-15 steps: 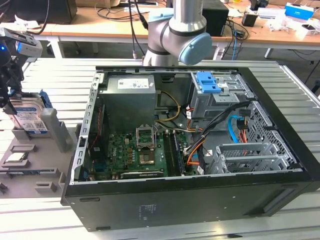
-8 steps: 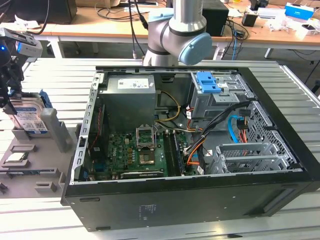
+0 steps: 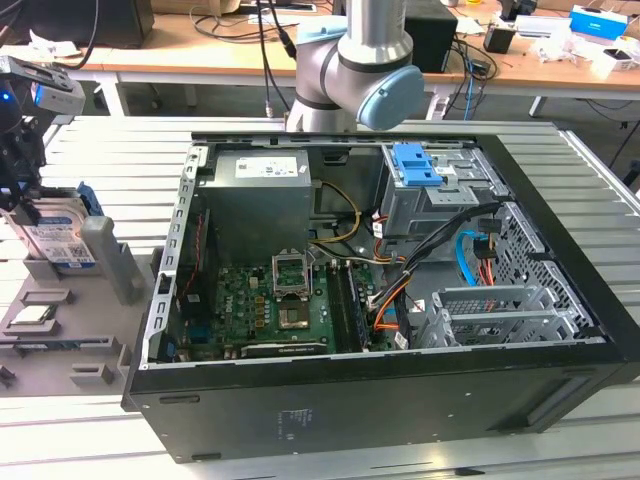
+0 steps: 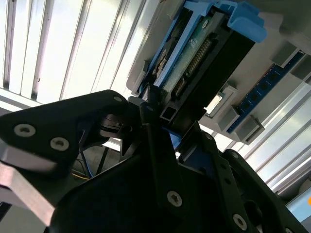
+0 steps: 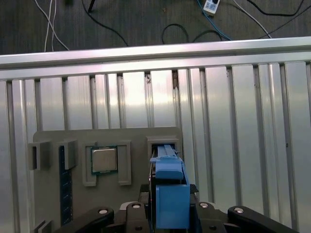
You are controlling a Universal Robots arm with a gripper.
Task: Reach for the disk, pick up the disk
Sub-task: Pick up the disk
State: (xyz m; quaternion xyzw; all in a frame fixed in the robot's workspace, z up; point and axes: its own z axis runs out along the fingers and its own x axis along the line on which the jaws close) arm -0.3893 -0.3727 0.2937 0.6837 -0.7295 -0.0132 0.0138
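Seeing, in the exterior view, a slatted metal counter (image 3: 120,130) carrying a black computer case (image 3: 380,400) lying open, with motherboard, cables and a blue plastic latch (image 3: 418,165) exposed inside. Noting the grey arm (image 3: 350,60) rising behind the case. Finding a grey holder (image 3: 90,345) just beside the case on the exterior view's left, with the disk (image 3: 62,238) standing on edge in one of its slots.

Catching the disk's white and blue label from that camera, but not managing to read any of its print. Meeting the disk (image 5: 171,194) edge-on in the first wrist view, blue bracket uppermost, along with a blue memory stick (image 5: 62,184) and a square silver chip (image 5: 104,160) seated in neighbouring pockets of the holder. Getting the disk's (image 4: 194,53) circuit-board side and a row of connector pins in the second wrist view.

Placing the end effector (image 3: 25,190) directly over the disk, straddling the bracket closely on both sides. Not being able to tell whether pinching the disk or merely flanking it.
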